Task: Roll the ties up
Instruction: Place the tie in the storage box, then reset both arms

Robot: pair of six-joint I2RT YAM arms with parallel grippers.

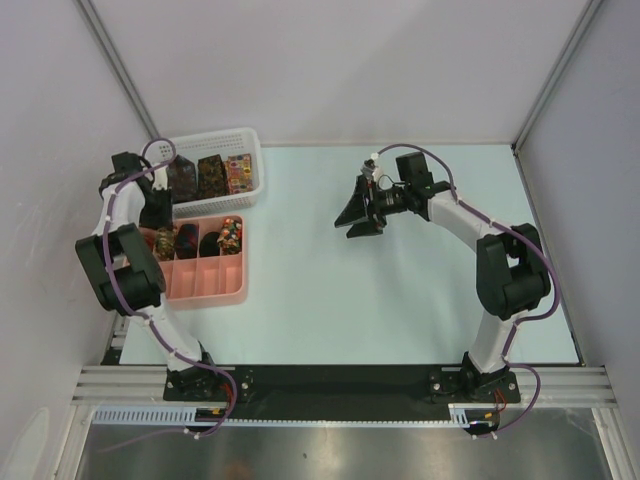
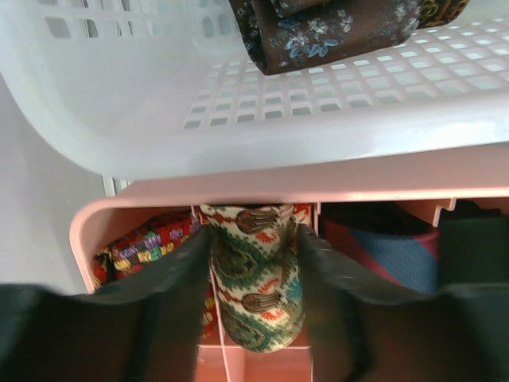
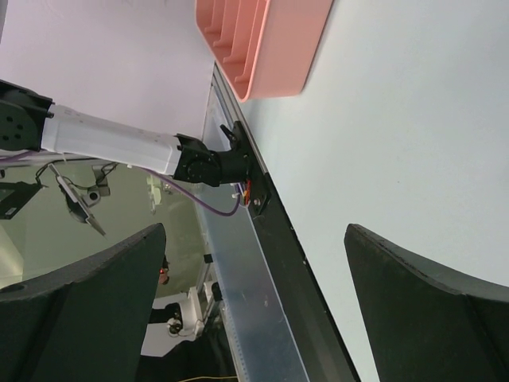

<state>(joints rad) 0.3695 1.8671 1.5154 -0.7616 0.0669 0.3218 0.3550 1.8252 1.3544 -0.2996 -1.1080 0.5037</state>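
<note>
The left claw (image 2: 253,239) lets go of a rolled tie (image 2: 254,306) in the tray (image 1: 205,288) at nine o'clock, the right claw (image 1: 362,216) gapes empty, and three ties (image 1: 210,177) wait.

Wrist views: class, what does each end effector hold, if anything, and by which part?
The left end effector is opening to let go of a rolled paisley tie inside the pink tray. The right end effector is open, holding nothing.
</note>
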